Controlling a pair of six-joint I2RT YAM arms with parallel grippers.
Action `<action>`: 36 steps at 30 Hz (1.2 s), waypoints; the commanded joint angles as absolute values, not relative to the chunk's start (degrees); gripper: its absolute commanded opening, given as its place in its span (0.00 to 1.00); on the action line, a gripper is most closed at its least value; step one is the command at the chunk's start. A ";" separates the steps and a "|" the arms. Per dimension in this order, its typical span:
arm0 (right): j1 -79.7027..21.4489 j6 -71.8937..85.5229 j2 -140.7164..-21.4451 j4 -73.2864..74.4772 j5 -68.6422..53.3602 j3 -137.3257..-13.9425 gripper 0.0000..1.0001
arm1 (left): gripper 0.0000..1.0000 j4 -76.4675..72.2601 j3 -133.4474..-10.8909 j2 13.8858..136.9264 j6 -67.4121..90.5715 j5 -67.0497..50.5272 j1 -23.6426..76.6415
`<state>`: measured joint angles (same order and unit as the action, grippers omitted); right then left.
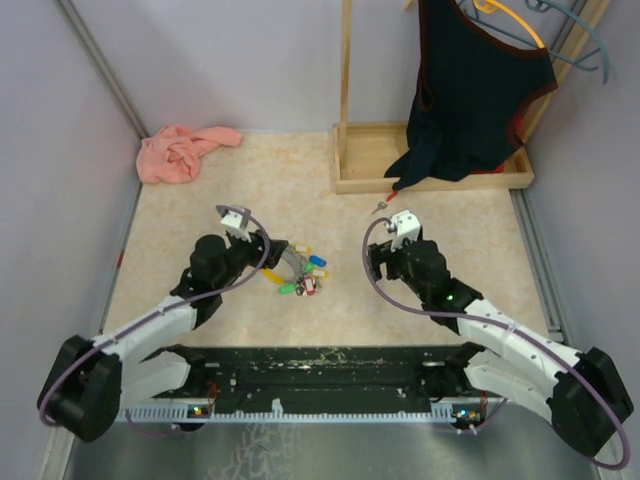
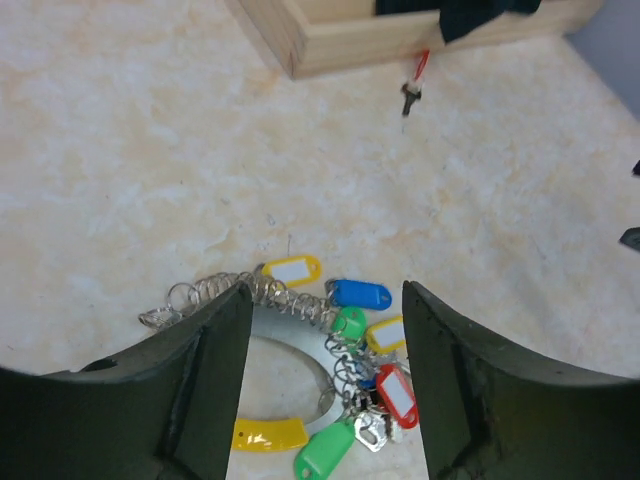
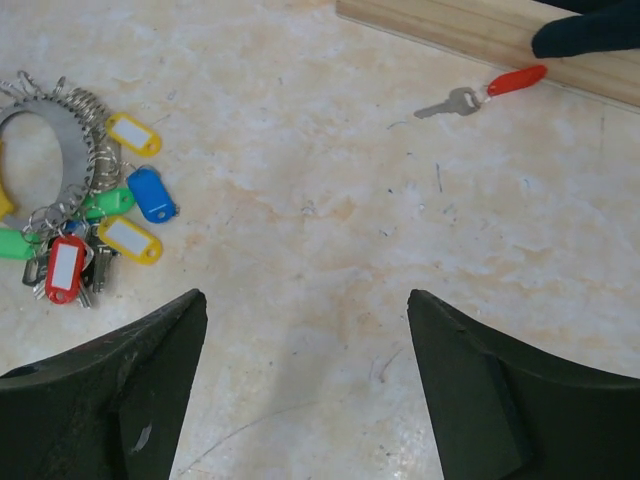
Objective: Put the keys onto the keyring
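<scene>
Keyring x1, loose key x1, pink cloth x1, dark top x1

keyring: lay on the table, left of centre, tags bunched at its right side
loose key: lay on the table, well right of and behind the keyring, just before the tray's front wall
tray: stood at the back right
garment: hung over the tray
cloth: lay in the back left corner
left gripper: was over the keyring, one finger on each side
right gripper: was right of the keyring, nearer than the loose key
</scene>
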<state>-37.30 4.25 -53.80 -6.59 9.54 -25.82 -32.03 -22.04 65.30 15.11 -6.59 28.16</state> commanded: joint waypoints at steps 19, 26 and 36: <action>-37.01 8.48 -16.54 2.89 29.36 -23.35 0.86 | 1.00 8.07 -30.29 18.00 14.34 11.91 27.98; -37.00 8.26 -12.38 3.80 30.89 -22.55 0.87 | 1.00 5.56 -27.91 13.03 12.86 10.46 27.94; -37.00 7.61 -12.74 3.19 30.75 -22.27 0.87 | 1.00 6.04 -28.04 12.52 11.75 9.23 27.95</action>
<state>-37.30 8.56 -12.88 4.43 29.80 -22.00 6.22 -28.32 13.32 12.93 9.87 28.12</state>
